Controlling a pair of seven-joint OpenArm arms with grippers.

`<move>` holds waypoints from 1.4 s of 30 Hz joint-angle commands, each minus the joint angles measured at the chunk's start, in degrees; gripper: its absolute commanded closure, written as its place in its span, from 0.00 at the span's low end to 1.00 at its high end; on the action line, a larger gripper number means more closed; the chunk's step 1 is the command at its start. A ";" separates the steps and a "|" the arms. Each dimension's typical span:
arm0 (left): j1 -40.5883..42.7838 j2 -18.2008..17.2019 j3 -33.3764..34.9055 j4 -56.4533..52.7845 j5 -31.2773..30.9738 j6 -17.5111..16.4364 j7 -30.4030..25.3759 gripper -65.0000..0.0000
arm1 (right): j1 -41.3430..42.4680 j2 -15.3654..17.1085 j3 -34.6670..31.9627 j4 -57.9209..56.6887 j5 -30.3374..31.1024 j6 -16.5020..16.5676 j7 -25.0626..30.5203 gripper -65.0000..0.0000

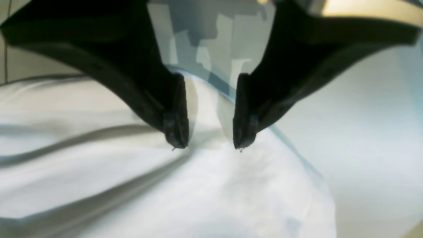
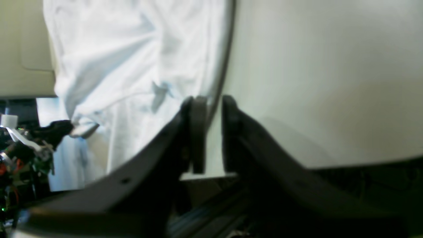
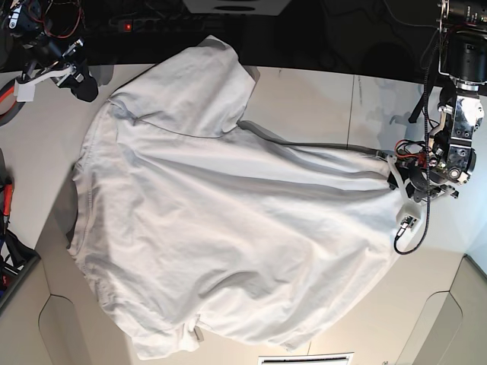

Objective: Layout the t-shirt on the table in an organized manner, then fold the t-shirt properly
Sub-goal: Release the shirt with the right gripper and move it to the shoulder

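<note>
legible text, labels, brands, numbers, signs: none. t-shirt (image 3: 221,228): plain, with a small tag at one hem, too small to read. table (image 3: 319,99): unmarked.

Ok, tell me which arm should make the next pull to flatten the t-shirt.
Probably right. Its tool is opening and moving to the t-shirt's far left corner. The left tool hangs nearly still over the cloth.

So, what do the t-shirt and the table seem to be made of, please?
The t-shirt: soft white woven or knit cloth, probably cotton; it wrinkles, drapes in folds and shows stitched hems. The table: a hard, flat, matte cream board, perhaps laminate or painted wood; it shows no gloss and a thin dark seam. The exact material is uncertain.
</note>
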 commanded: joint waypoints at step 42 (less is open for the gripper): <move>-1.25 -0.96 -0.44 0.74 -0.07 0.00 -1.64 0.64 | 1.70 -2.01 -2.43 -0.77 -1.07 -0.39 4.04 0.55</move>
